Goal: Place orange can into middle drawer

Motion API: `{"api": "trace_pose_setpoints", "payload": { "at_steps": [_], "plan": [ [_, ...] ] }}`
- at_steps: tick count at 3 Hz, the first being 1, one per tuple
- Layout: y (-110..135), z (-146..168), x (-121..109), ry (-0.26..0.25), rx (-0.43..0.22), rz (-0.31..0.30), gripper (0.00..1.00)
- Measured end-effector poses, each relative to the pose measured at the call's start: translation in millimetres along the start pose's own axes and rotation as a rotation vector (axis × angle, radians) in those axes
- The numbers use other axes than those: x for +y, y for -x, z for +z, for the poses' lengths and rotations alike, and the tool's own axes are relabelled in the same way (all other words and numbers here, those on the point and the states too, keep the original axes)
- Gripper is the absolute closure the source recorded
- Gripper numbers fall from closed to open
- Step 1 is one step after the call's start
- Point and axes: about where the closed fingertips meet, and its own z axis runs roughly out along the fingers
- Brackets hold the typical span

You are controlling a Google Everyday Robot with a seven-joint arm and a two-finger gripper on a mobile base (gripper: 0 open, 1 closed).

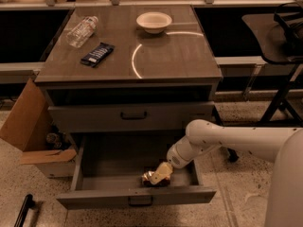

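Note:
The grey cabinet's lowest drawer (137,195) is pulled open. The orange can (151,178), shiny gold-orange and crinkly, lies on the drawer floor near the front wall, right of centre. My gripper (160,173) reaches down into the drawer from the right on a white arm (227,138). Its tips are at the can, touching or right over it. My gripper hides part of the can.
The closed drawer (132,116) sits just above the open one. On the cabinet top are a white bowl (154,21), a clear plastic bottle (82,30) and a dark blue wrapper (97,54). A cardboard box (28,126) stands to the left, a black stand (281,98) to the right.

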Motion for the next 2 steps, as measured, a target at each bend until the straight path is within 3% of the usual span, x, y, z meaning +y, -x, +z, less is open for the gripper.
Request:
{"api": "trace_pose_setpoints", "payload": {
  "at_steps": [1, 2],
  "plan": [
    [0, 0, 0, 0.0, 0.0, 0.0, 0.0],
    [-15, -19, -1, -0.029, -0.069, 0.021, 0.0]
  ]
}}
